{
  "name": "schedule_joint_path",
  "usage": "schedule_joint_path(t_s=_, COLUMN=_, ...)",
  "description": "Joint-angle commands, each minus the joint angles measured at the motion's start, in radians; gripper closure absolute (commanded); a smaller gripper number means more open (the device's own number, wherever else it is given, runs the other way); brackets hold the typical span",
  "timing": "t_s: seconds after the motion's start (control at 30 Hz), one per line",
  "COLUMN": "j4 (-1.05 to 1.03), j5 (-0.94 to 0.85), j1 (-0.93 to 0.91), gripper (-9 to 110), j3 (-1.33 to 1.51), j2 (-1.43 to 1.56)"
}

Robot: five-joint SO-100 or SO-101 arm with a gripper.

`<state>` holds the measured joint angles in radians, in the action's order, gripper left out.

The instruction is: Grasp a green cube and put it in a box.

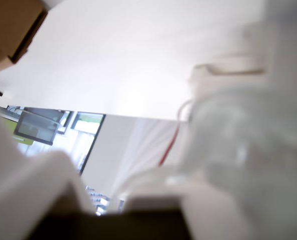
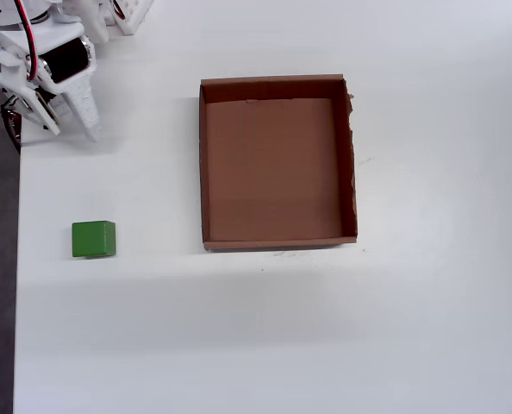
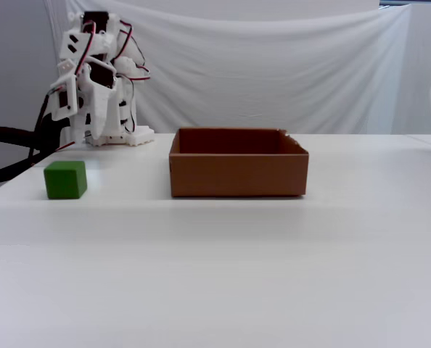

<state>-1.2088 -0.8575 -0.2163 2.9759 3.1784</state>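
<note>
White table [image 2: 239, 345] and draped cloth backdrop frame the scene. In the overhead view the green cube [image 2: 93, 239] sits at the table's left edge, well apart from the box [image 2: 277, 241] and below the folded end effector [image 2: 66, 108], which holds nothing; its opening cannot be told.

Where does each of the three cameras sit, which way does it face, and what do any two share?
Wrist view: rides on the arm, tilted up across the table; blurred white arm parts fill the foreground, a corner of the box shows top left.
Overhead view: looks straight down on the table; box, cube, arm at top left.
Fixed view: table height, facing a white curtain; folded arm at back left.
Shared: overhead and fixed views both show cube left of box, apart.
</note>
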Motion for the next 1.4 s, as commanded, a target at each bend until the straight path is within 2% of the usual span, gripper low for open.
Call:
schedule_joint_path(t_s=0.0, j4=-0.015, j5=0.009, j1=-0.005, gripper=79, j3=-0.005, j2=0.006)
schedule_joint_path(t_s=1.17, j4=-0.015, j5=0.009, j1=-0.012, gripper=79, j3=-0.005, j2=0.006)
schedule_joint_path(t_s=1.37, j4=0.198, j5=0.0, j1=-0.052, gripper=79, j3=-0.008, j2=-0.002)
